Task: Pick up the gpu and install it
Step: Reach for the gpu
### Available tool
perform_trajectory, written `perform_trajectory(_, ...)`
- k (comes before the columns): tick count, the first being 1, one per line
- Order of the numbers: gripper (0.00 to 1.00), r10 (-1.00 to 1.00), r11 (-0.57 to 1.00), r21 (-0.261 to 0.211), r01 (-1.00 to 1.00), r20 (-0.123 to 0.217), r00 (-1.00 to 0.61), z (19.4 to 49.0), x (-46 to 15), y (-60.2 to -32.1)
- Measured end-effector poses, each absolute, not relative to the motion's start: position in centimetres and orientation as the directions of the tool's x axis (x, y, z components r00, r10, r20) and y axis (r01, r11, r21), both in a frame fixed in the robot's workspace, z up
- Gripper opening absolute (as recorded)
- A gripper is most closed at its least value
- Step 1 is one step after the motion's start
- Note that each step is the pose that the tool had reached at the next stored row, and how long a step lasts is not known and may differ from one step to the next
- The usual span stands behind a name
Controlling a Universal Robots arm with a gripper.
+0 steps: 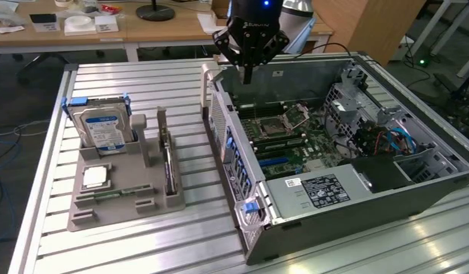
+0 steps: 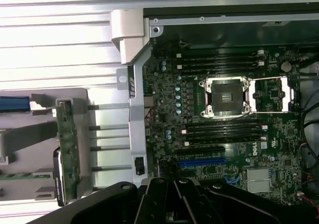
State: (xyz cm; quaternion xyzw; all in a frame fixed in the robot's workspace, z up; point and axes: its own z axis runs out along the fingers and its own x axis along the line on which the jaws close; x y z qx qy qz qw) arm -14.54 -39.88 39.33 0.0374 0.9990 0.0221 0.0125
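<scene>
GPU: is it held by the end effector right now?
No, the gpu stands on edge in the gray holder, apart from the shut end effector above the open case.

Blue-labelled hard drive upright in grey holder on slatted table

One gpu, one drive, one case

The gpu stands edge-on in its holder, faces hidden. The arm is cut off at the exterior view's upper edge. The hard drive label is unreadable.
</scene>
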Motion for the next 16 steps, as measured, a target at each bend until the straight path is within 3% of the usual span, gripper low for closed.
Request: perform_trajectory(16,0.11,0.075,0.996,0.045,0.074,-0.023,-0.997,39.3,-17.2,-39.9)
